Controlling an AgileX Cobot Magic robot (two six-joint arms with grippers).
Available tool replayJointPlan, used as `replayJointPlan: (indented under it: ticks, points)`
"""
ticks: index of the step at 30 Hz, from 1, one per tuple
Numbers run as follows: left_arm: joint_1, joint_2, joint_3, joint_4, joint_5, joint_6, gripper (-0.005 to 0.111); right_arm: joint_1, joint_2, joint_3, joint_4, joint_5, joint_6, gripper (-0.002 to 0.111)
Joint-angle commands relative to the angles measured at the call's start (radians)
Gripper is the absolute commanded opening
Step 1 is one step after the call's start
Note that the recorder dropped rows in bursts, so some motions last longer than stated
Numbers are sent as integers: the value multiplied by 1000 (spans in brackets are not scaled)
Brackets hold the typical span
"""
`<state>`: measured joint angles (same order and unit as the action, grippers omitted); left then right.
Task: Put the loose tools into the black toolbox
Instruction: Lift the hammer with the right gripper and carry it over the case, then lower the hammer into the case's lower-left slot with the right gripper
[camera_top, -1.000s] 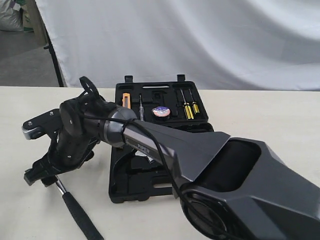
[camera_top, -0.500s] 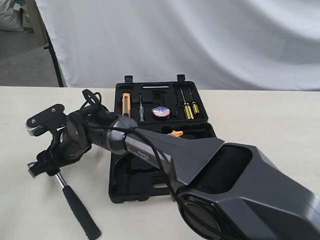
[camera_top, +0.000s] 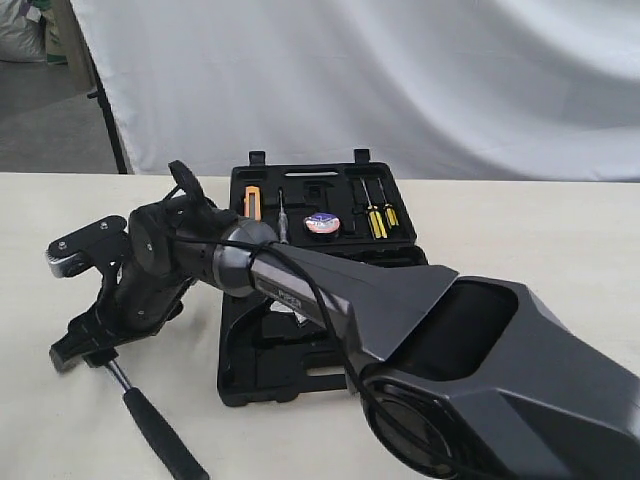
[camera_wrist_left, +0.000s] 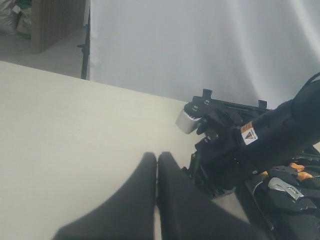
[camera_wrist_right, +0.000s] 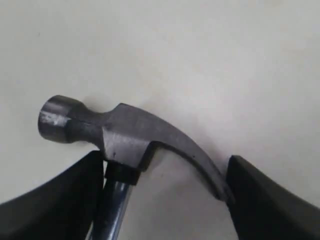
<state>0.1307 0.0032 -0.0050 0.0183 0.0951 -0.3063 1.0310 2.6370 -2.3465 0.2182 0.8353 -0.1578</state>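
Observation:
The claw hammer (camera_wrist_right: 125, 135) lies at the left of the table, its black shaft (camera_top: 152, 428) pointing at the near edge. My right gripper (camera_wrist_right: 162, 197) reaches across the middle and is shut on the hammer. One finger presses the shaft just under the steel head and the other touches the claw tip. In the exterior view that gripper (camera_top: 88, 350) sits left of the open black toolbox (camera_top: 300, 372). The small tape roll (camera_top: 322, 224) rests in the toolbox's far half. An orange-handled tool is hidden behind the arm. My left gripper (camera_wrist_left: 157, 161) is shut on nothing, above bare table.
Two yellow-handled screwdrivers (camera_top: 378, 220) and an orange knife (camera_top: 253, 203) sit in the far half's recesses. The right arm (camera_top: 330, 290) covers much of the near half. A white backdrop hangs behind the table; bare table surface lies left of the hammer.
The right gripper tipped up and drew the hammer away from the near edge half a second ago. It has now come back down, with the shaft again running off the bottom.

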Motion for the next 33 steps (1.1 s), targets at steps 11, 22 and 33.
replayJointPlan:
  ticks: [11,22,33]
  points:
    - [25,-3,-3,4,-7,-5,1,-3,-108,-1,-45,386,-87,0]
    - [25,-3,-3,4,-7,-5,1,-20,-259,1,-91,386,-116,0]
    - [25,-3,-3,4,-7,-5,1,-197,-501,382,-88,386,-318,0]
